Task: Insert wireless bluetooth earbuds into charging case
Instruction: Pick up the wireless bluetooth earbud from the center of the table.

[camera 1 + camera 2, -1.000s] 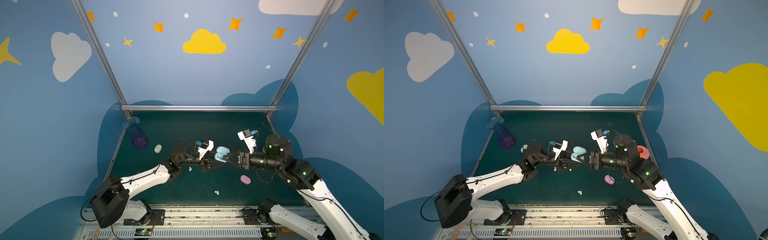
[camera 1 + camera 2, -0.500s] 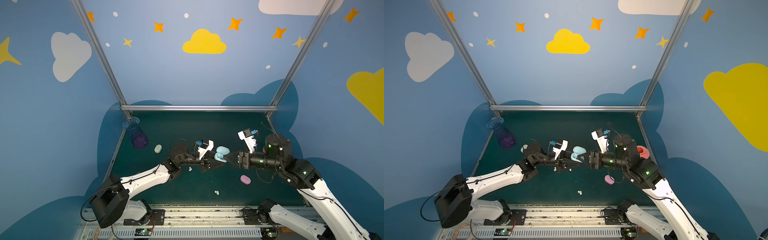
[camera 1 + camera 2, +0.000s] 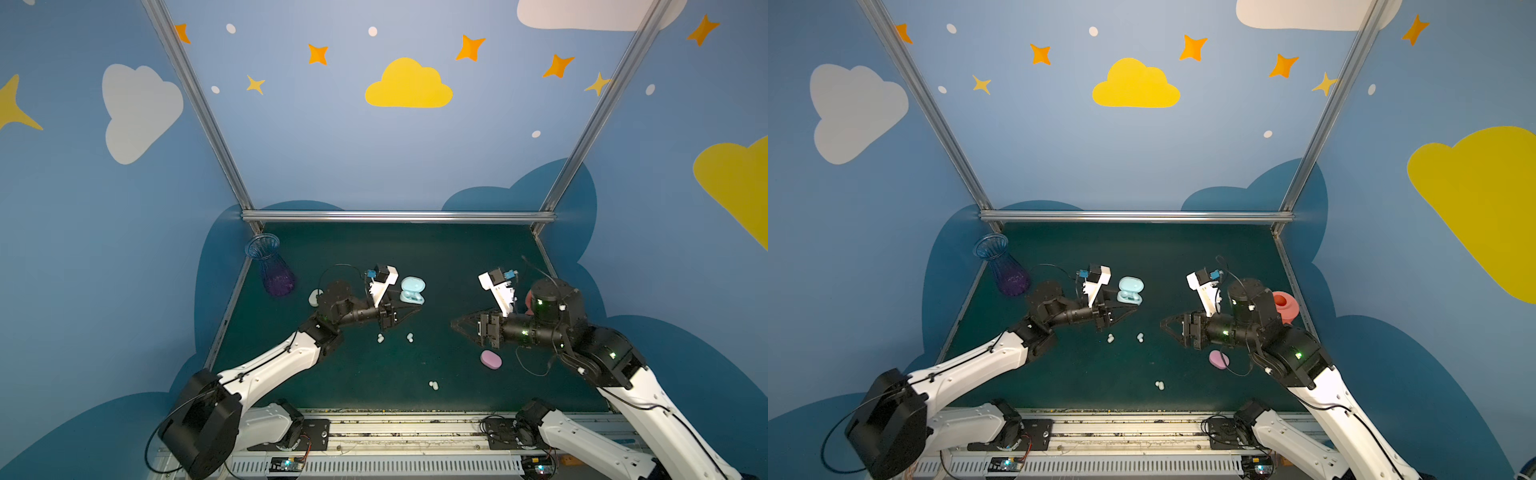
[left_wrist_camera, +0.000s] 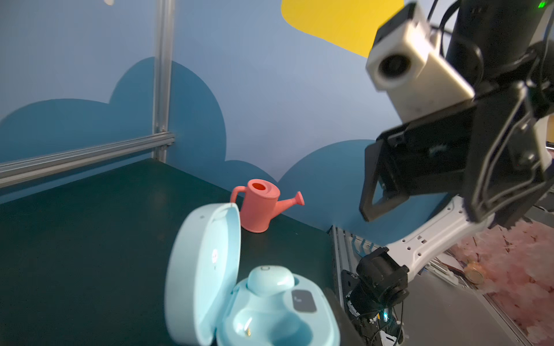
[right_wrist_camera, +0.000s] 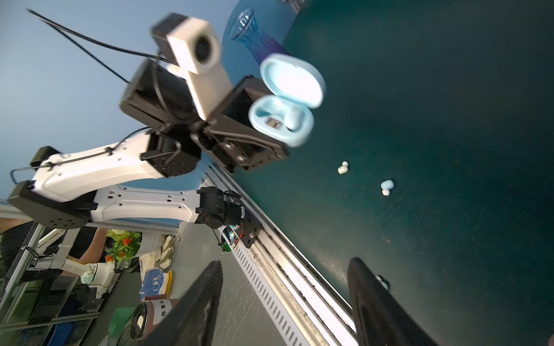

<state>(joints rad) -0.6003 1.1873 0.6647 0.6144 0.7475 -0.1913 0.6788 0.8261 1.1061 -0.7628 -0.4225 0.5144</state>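
Glossy pale-blue oval charging case, open, pinched in left jaws; bean-like earbuds loose on matte surface nearby; right jaws wide.

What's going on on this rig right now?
The left gripper holds the light blue charging case up off the table with its lid open. One seated earbud fills one slot and the other slot is empty. The right gripper hangs apart from the case, fingers open with nothing between them. Three loose earbuds lie on the table, and a closed pink case lies by the right arm.
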